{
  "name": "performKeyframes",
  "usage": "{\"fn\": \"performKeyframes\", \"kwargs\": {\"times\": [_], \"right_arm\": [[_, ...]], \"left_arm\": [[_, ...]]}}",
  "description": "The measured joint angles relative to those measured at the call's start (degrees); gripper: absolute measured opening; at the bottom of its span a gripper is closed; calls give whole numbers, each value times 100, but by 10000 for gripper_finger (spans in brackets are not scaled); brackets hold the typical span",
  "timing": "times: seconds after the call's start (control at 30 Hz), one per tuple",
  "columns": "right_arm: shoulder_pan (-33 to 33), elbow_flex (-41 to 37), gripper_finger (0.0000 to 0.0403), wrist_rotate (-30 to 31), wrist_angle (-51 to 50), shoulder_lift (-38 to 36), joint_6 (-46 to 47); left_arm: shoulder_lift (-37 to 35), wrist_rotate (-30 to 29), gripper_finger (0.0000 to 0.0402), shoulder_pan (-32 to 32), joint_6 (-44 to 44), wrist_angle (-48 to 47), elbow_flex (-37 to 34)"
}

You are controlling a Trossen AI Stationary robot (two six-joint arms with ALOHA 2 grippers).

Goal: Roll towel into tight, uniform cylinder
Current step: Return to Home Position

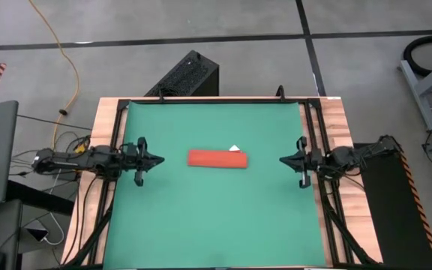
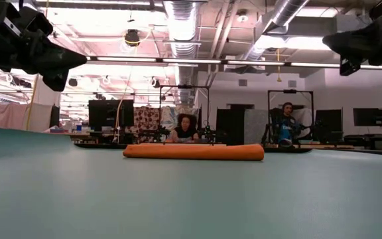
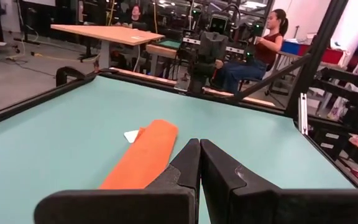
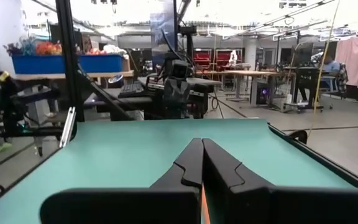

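The towel (image 1: 217, 159) is shown rolled into a long cylinder, laid on the green surface (image 1: 216, 225), with a white tag (image 1: 235, 148) exposed along its side. The left gripper (image 1: 160, 159) and right gripper (image 1: 282, 159) are positioned off the towel's opposite ends, well apart from it, with the fingers of each pressed together.

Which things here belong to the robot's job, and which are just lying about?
In the job: rolled orange-red cloth towel on the green mat; left gripper and right gripper, both shut, flanking it.
Lying about: black ribbed box, yellow floor cable.
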Motion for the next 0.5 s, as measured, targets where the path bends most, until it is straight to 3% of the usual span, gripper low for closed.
{"fn": "performKeyframes", "kwargs": {"times": [0.17,0.4,0.5], "right_arm": [[-2,-2,24,-1,-230,0,-259],[-6,-4,24,493,-306,0,-283],[-4,-4,24,366,-330,0,-272]], "left_arm": [[-2,131,0,68,158,158,-4],[-2,-258,0,68,-55,243,-7],[-2,-179,0,68,-44,102,-9]]}}
